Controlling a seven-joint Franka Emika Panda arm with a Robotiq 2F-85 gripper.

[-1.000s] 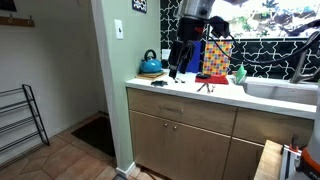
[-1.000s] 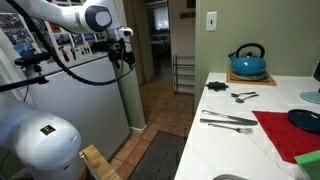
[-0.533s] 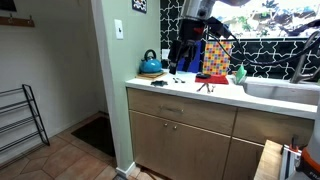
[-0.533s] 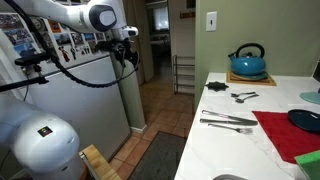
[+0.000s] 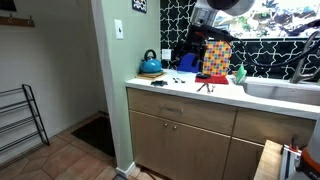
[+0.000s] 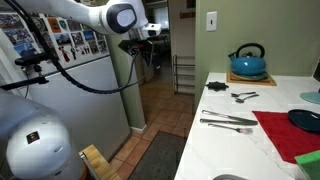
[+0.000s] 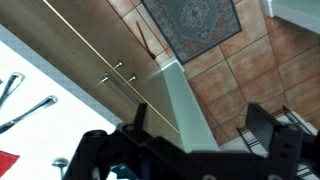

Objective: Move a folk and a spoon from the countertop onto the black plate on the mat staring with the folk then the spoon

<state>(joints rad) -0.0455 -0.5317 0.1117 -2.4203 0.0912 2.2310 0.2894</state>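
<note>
The arm [image 6: 122, 17] has swung to the right since a second ago. It was over by the fridge [image 6: 90, 95] and is now nearer the tabletop [image 6: 222, 106]. Its jaws have come closer to the tabletop's edge but are not over it yet. In the wrist view the jaws are wide apart and hold nothing. So I think the job has hardly begun. No fork or spoon is picked up, and the arm has further to go to reach them.

From left to right in an exterior view, the big pale fridge is at 9 o'clock. Next comes the pale tabletop. Two long silver pieces [image 6: 228, 121] lie side by side on it. Some smaller pieces [image 6: 243, 97] lie at 12 o'clock from those. The fork lies just below the long pieces. The spoon must be among the smaller ones, but they are too small to tell which is which. The teal kettle [image 6: 248, 62] stands at 1 o'clock. The red mat [image 6: 280, 135] is at 3 o'clock from the long pieces. The black plate [image 6: 305, 121] lies on the mat, at the right edge. I see nothing on the part that shows.

Under the tabletop are wooden drawers [image 5: 180, 125]. The floor has brown tiles [image 6: 160, 100], and the wrist view shows a patterned rug [image 7: 190, 22].
</note>
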